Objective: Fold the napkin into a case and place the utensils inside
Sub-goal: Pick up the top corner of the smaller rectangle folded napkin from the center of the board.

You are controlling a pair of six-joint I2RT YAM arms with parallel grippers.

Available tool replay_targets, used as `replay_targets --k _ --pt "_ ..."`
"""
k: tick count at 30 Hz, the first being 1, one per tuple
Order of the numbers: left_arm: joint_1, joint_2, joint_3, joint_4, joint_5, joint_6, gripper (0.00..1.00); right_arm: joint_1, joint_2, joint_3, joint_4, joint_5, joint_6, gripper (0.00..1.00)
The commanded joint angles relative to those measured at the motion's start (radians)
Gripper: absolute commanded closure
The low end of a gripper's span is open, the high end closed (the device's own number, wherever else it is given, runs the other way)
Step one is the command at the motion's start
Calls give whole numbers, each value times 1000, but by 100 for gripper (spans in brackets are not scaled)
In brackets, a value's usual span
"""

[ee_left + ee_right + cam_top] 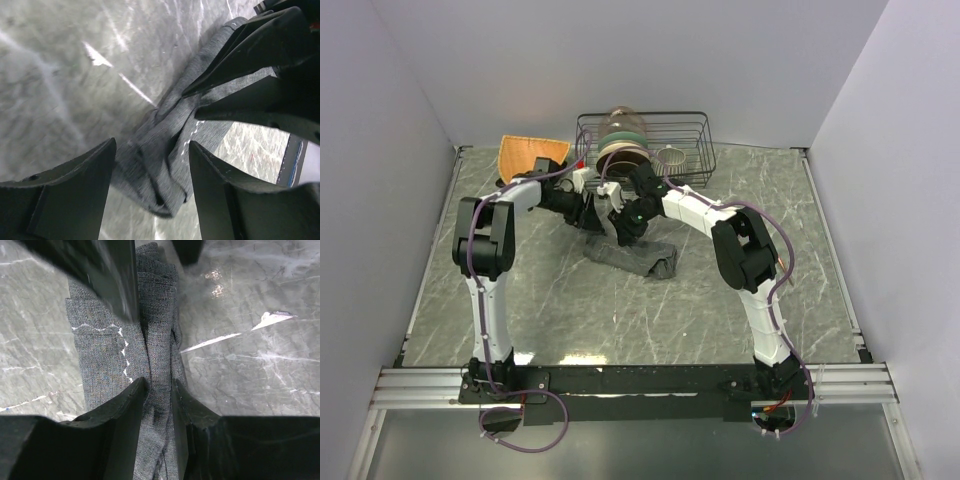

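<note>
We see the napkin (638, 255) bunched into a long rumpled strip in the middle of the table (570, 320), just in front of the wire rack (697, 122). It's not a neat case yet, no pocket edges showing. Both arms converge on its left end. The R gripper (159, 385) has jaws narrow w/ a raised ridge of cloth pinched between them; we judge that's to anchor the fold line so the layers don't slide. The L gripper (152, 146) sits just beside it, jaws wide, nothing between them, cloth lying below, prob. free to take a flap & bring it over. White hem stitching (122, 342) faces up on the flat part next to the ridge, so that side looks turned over. The orange mat (528, 155) is at the back-left, apart from the work. As for utensils, we can't pick them out in any view; the rack holds round items, too small to tell. Our read: mid-folding, stowing not begun. Risk: soft fabric, so easing the pinch may let the ridge slump & lose the crease. The next grab needs one layer's edge, not the whole bunch.
</note>
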Motion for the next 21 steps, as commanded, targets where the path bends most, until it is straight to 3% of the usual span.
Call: replay_targets --k 1,8,13,21 --pt "-16 6 21 8 3 0 35 -10 5 38 29 -22 10 63" --pt "-17 -22 -3 -21 49 68 45 -20 18 53 23 -16 20 64" --pt "-16 -14 12 -69 70 103 62 -27 23 70 17 -30 39 64" --pt "-19 -30 7 -107 84 163 52 -28 29 69 15 -36 47 63"
